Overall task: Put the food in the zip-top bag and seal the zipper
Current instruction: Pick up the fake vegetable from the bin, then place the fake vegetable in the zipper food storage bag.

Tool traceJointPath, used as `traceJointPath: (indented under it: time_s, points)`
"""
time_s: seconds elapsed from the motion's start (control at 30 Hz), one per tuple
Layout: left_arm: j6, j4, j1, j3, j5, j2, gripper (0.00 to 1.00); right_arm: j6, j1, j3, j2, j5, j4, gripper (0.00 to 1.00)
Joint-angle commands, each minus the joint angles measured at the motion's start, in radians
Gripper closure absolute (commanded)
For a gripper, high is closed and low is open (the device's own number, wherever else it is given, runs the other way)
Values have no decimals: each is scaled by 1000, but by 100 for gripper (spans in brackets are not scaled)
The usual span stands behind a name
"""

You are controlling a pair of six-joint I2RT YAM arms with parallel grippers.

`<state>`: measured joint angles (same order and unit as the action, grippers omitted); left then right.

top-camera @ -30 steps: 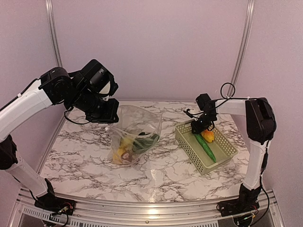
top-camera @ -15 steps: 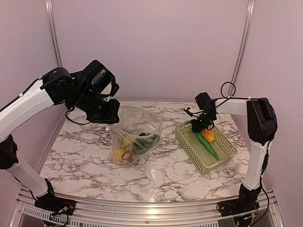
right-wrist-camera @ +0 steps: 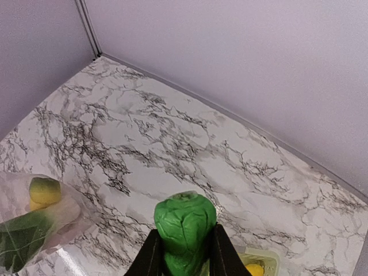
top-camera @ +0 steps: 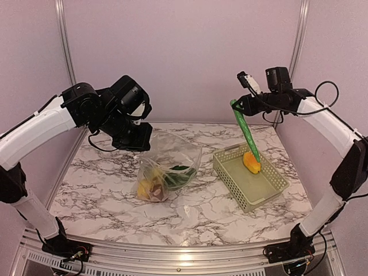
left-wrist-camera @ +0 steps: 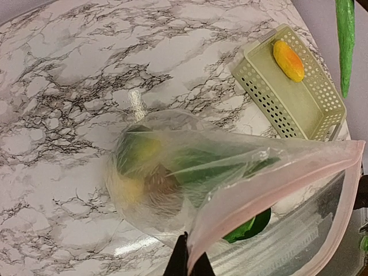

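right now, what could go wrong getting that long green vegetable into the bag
The long green vegetable hangs from the right end effector by one end, so it might swing or slip. The left end effector pinches the zip-top bag at one spot on its rim; the mouth may sag, and the vegetable could catch or tug it free. The bag already looks crowded, so its tip might block the zipper.

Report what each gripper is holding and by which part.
Right gripper clamps the long green vegetable by its top end, the rest hanging. Left gripper pinches the zip-top bag at its top edge.
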<state>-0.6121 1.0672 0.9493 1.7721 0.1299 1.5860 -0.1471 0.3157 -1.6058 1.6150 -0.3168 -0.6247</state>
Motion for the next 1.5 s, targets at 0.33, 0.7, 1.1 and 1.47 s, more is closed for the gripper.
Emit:
traceJointPath:
  time_s: [0.33, 0.7, 1.1, 1.47]
  points:
    - [-20, -72, -4, 30, -25, -2, 100, 366, 158, 99, -206, -412, 848, 100]
    - [-56, -122, -6, -12, -23, -44, 100, 528, 324, 216, -104, -457, 1445, 100]
    - [-83, -154, -19, -47, -21, -103, 100, 486, 445, 272, 9, -431, 1613, 98]
    - [-120, -191, -32, -139, -19, -178, 100, 479, 529, 297, 155, -410, 1737, 100]
